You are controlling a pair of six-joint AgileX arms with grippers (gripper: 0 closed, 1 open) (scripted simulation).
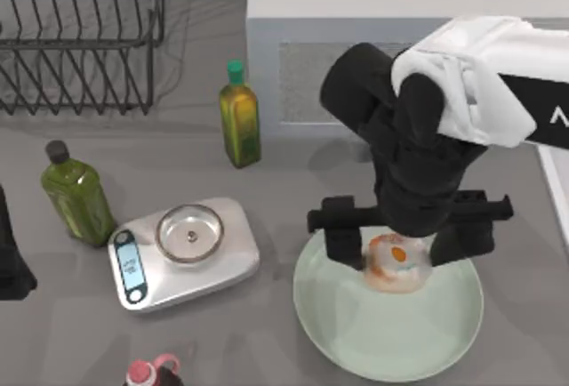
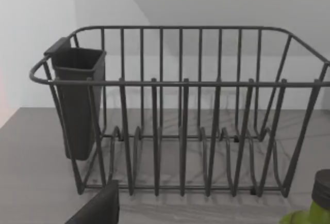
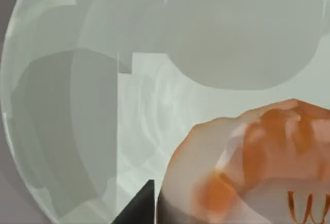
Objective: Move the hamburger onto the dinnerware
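Observation:
The hamburger (image 1: pixel 396 261), a small pale tan lump with an orange spot, sits over the far part of the dinnerware (image 1: pixel 391 341), a wide pale green plate at the front right. My right gripper (image 1: pixel 398 242) reaches down from above, its two dark fingers (image 1: pixel 343 242) pressed against either side of the hamburger, shut on it. In the right wrist view the hamburger (image 3: pixel 258 167) is close up with the glossy dinnerware (image 3: pixel 154 53) beneath it. I cannot tell whether it touches the plate. My left arm (image 1: pixel 9 257) stays parked at the table's left edge.
A silver kitchen scale (image 1: pixel 233 263) carrying a small glass bowl (image 1: pixel 189 232) lies left of the plate. Two green bottles (image 1: pixel 78 192) (image 1: pixel 240 126) stand behind it. A wire dish rack (image 1: pixel 80 39) (image 2: pixel 180 121) fills the back left. A red-capped bottle (image 1: pixel 149 373) sits at the front edge.

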